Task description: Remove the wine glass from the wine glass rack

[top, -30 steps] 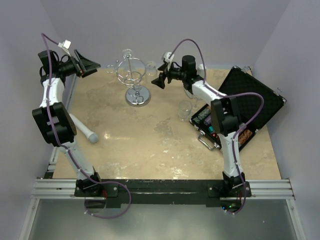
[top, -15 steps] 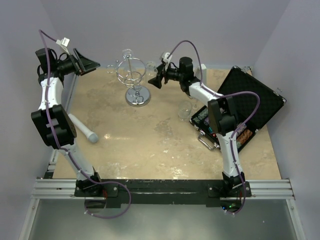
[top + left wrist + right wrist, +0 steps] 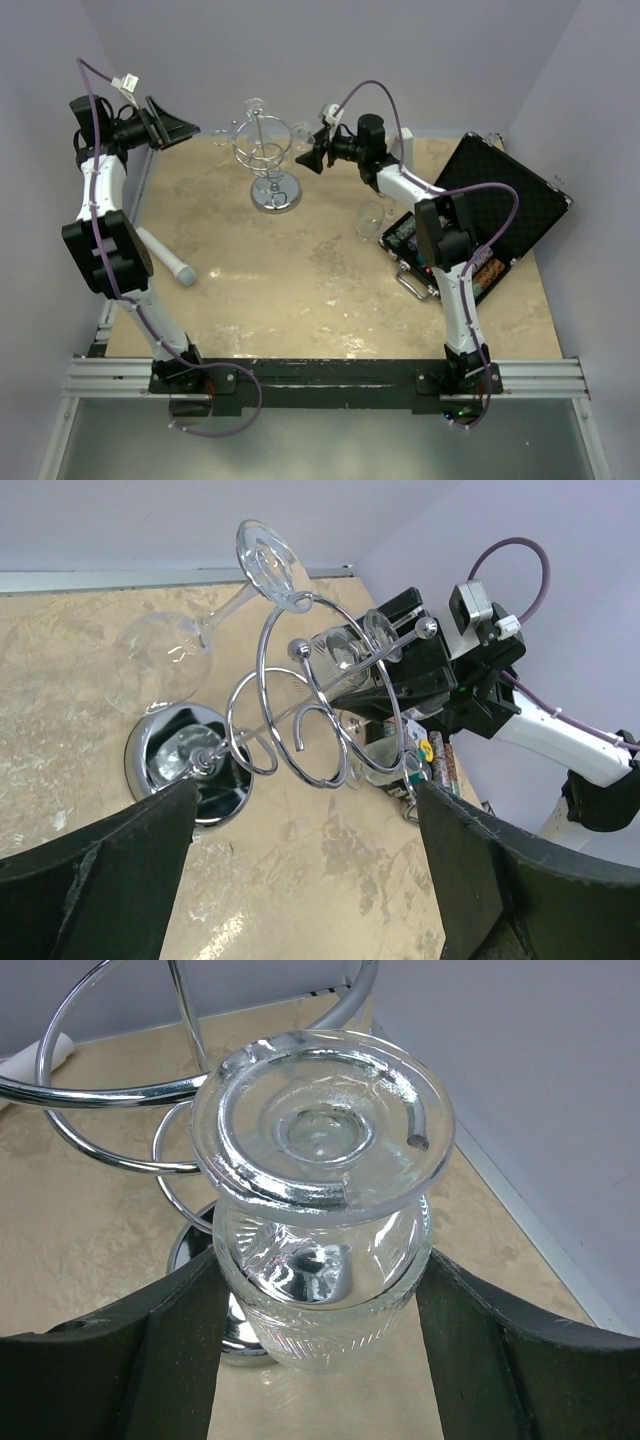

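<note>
The chrome wine glass rack [image 3: 268, 152] stands on its round base [image 3: 276, 193] at the back of the table. A wine glass [image 3: 322, 1210] hangs upside down from one of its arms, foot up. My right gripper [image 3: 320, 1335] is shut on that glass's bowl, both fingers [image 3: 480, 1360] pressed against its sides. From above, the right gripper [image 3: 310, 155] sits just right of the rack. A second wine glass [image 3: 170, 650] hangs on the rack's far side. My left gripper [image 3: 185, 130] is raised at the far left, open and empty, facing the rack [image 3: 310, 720].
A short clear glass [image 3: 371, 220] stands on the table right of the rack. An open black case [image 3: 505, 200] lies at the right edge. A grey cylinder [image 3: 168, 260] lies near the left arm. Purple walls close in behind and at both sides.
My right gripper, already at the hanging glass, shut on its bowl. The left gripper stayed raised at the far left.
</note>
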